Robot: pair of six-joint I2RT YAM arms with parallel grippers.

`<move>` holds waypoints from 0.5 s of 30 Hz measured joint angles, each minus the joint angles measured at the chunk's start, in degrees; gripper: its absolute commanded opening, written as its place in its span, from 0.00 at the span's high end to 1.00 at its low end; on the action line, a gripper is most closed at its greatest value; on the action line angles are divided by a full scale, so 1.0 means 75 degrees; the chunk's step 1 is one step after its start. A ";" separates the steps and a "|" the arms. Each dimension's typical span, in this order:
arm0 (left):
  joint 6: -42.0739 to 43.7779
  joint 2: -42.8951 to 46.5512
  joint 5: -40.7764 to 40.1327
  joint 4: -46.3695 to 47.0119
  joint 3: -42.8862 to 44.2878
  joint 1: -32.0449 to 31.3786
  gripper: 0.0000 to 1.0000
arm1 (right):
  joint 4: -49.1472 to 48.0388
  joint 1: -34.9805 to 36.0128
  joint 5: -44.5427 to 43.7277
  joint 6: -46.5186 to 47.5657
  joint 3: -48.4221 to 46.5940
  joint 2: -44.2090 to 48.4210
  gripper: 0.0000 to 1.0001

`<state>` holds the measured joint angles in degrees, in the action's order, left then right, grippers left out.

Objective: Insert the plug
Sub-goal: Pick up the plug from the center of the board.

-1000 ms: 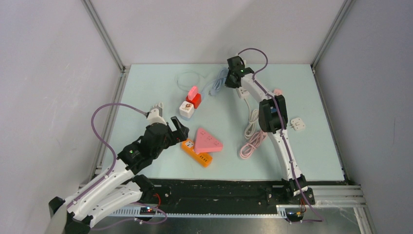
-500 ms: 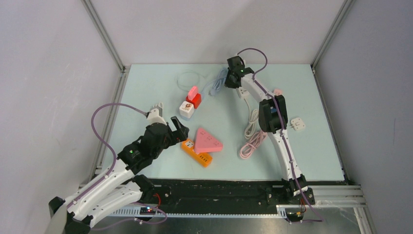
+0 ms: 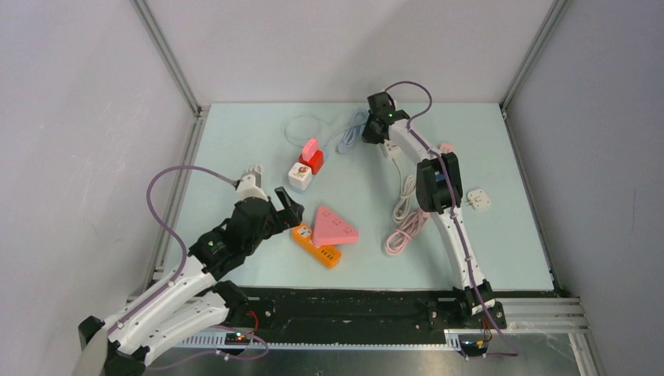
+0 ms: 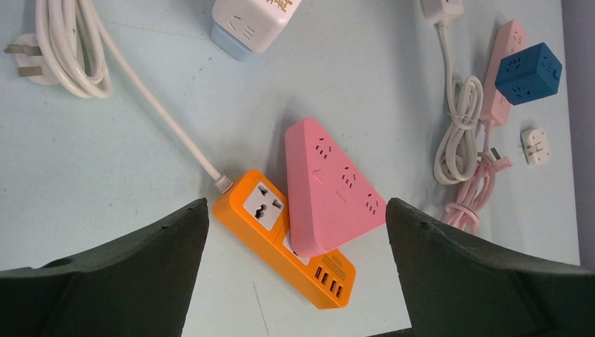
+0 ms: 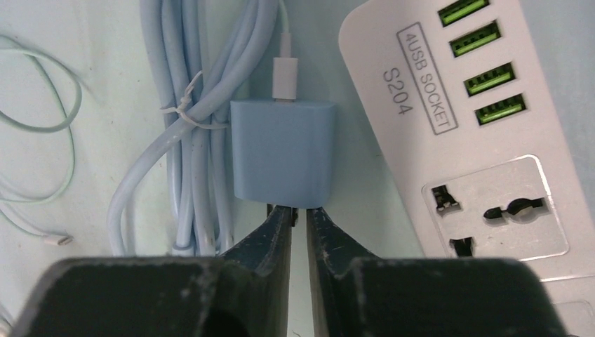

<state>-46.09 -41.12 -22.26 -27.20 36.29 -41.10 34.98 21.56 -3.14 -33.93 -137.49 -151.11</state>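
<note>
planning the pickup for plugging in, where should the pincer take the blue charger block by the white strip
Grip the blue charger block across its two long sides, toward the cable end, coming from above. It lies flat and its cable leaves the far end. The cord bundle crowds one side and the white strip sits close on the other, so room is tight.
</note>
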 measured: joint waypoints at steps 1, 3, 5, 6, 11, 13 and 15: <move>0.0000 0.0000 0.0000 0.0000 0.0000 0.0000 0.00 | -0.0009 -0.0015 0.0017 -0.0035 0.0000 -0.0012 0.97; 0.0000 0.0000 0.0000 0.0000 0.0000 0.0000 0.00 | -0.0012 -0.0041 0.0041 -0.0087 0.0000 -0.0017 1.00; 0.0000 0.0003 0.0000 0.0000 0.0000 0.0000 0.00 | -0.0047 -0.0055 0.0038 -0.0114 0.0000 -0.0017 1.00; 0.0000 0.0003 0.0000 0.0000 0.0000 0.0000 0.00 | -0.0067 -0.0055 0.0047 -0.0117 0.0000 -0.0017 1.00; 0.0000 0.0006 0.0003 0.0000 0.0000 0.0000 0.00 | -0.0402 -0.0055 0.0050 -0.0058 0.0411 0.0157 1.00; 0.0003 0.0015 0.0003 0.0000 0.0000 0.0000 0.00 | -0.0734 -0.0055 0.0105 0.0012 0.1128 0.0539 1.00; 0.0006 0.0055 0.0003 0.0000 0.0000 0.0000 0.00 | -0.0927 -0.0055 0.0224 0.0087 0.1993 0.1064 1.00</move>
<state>-46.04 -40.71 -22.24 -27.20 36.29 -41.10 28.03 21.15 -1.45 -33.28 -122.54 -143.13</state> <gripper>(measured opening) 0.996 0.010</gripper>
